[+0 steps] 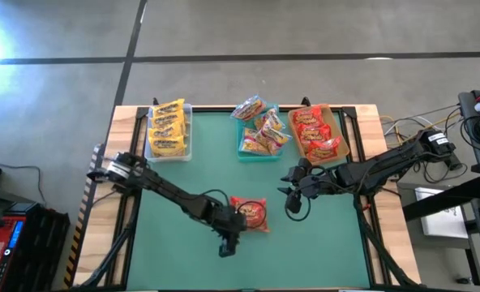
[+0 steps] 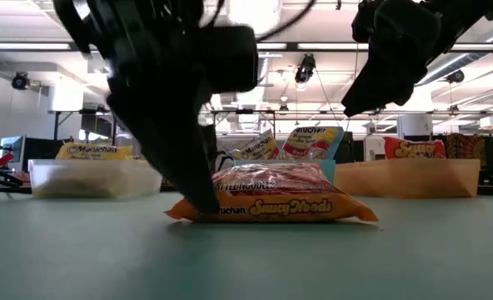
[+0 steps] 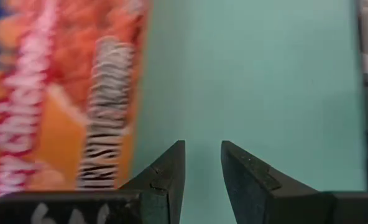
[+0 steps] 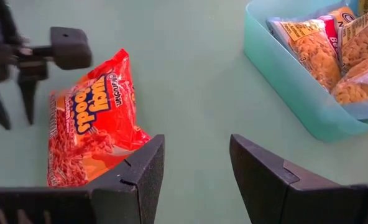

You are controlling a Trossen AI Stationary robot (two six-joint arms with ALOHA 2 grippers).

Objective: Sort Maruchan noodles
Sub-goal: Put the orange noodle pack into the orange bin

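The left gripper (image 1: 226, 246), fingers parted and empty, stands just beside a red noodle packet (image 1: 250, 212) mid-table. The right gripper (image 1: 293, 201) hangs released, right of it.

Both arms are dark, nearly black, built of slim round tubes joined by thicker blocky joints. The left arm (image 1: 171, 193) has a pale silvery collar at its base end by the table's wooden edge. The right arm (image 1: 386, 166) carries a white label on its base joint, with thin cables trailing beside it. The left gripper (image 3: 202, 180) and the right gripper (image 4: 196, 180) have matte black, wedge-shaped fingers with bevelled edges.
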